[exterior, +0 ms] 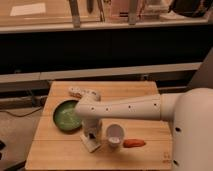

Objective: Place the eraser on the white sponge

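The white sponge (pixel 89 144) is a flat off-white pad on the wooden table (pixel 60 150), in front of the green plate. My gripper (pixel 92 134) hangs straight down from the white arm (pixel 125 107) and sits right over the sponge's far end, touching or nearly touching it. A small dark spot shows at the gripper's tip. I cannot tell whether it is the eraser, and no eraser shows elsewhere.
A green plate (pixel 66 116) lies left of the gripper. A white cup (pixel 115 135) stands just right of the sponge, with an orange carrot-like object (pixel 134 143) beside it. A whitish oblong packet with reddish marks (pixel 84 92) lies at the back of the table.
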Robot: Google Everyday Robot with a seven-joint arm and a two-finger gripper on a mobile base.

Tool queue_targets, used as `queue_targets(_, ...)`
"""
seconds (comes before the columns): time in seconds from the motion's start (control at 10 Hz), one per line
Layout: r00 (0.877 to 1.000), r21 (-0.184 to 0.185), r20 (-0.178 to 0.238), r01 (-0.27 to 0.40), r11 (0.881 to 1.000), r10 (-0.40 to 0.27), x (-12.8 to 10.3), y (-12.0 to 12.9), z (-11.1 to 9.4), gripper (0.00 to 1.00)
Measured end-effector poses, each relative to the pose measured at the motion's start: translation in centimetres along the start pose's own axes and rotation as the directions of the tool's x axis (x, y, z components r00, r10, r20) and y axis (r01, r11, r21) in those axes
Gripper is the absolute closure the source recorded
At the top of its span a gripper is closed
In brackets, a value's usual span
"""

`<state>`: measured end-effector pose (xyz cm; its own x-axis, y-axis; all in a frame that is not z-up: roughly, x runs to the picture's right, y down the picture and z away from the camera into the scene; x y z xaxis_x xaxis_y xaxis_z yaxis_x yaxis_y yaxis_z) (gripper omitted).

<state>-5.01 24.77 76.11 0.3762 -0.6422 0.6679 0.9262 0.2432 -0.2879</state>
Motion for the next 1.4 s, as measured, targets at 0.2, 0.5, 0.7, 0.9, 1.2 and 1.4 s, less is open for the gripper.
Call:
queue_targets(0.2, 1.0, -0.002, -0.003, 0.003, 1.0, -0.003, -0.05, -0.04, -0.02, 0.21)
queue_targets(0.5, 1.0, -0.006, -0.008, 0.006, 1.0, -0.006, -0.15, -0.12, -0.11, 0.2)
queue_targets(0.7, 1.0, -0.007, -0.011, 0.007, 1.0, -0.007, -0.18, -0.14, -0.13, 0.2)
queue_targets(0.9, 1.0, -0.01, -0.016, 0.007, 1.0, -0.007, -0.24, -0.13, -0.25, 0.2)
queue_targets(1.2, 1.0, -0.013, -0.019, 0.007, 1.0, -0.008, -0.3, -0.18, -0.33, 0.2)
queue_targets(1.4, 1.0, -0.014, -0.021, 0.008, 1.0, -0.009, -0.34, -0.23, -0.41, 0.2)
